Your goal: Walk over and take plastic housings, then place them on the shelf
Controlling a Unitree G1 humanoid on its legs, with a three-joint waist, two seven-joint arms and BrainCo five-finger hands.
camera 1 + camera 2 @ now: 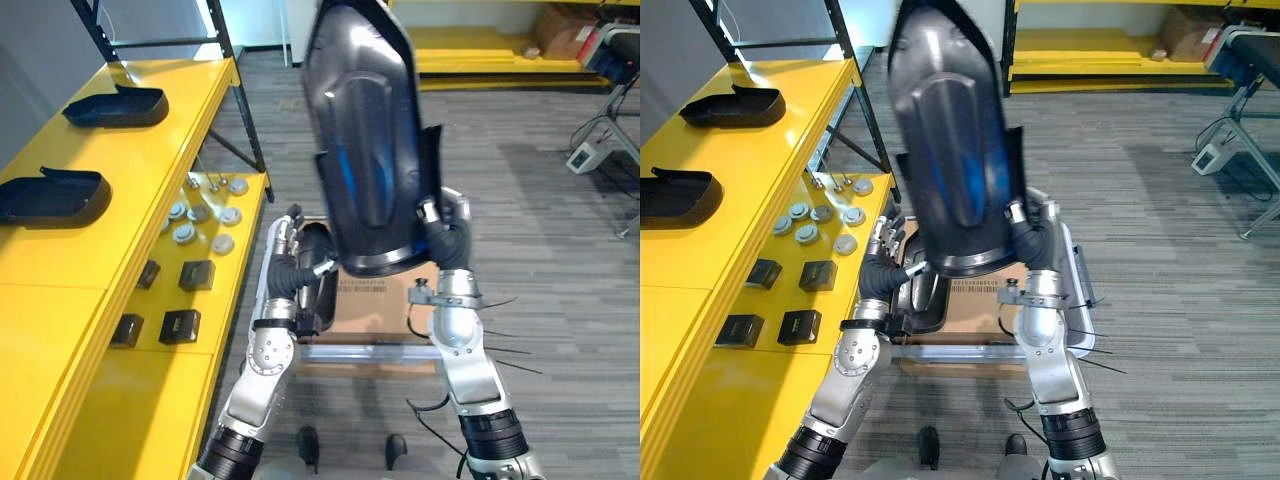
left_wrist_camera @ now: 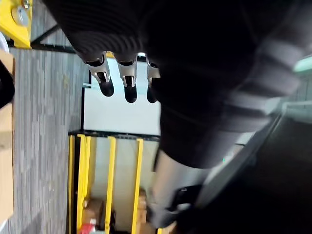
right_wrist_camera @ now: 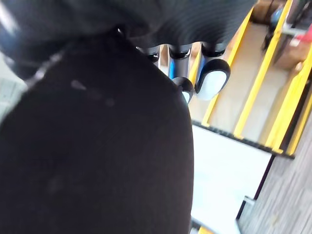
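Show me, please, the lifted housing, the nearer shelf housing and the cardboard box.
lifted housing [image 1: 365,150]: left eye view, middle of its raised glossy panel.
nearer shelf housing [image 1: 50,197]: left eye view, its top face.
cardboard box [image 1: 375,305]: left eye view, its brown top.

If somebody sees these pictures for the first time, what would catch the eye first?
The large glossy black plastic housing, held up by the right hand, in the middle of the view. Next, the bright yellow shelf on the left, where two more black housings lie.
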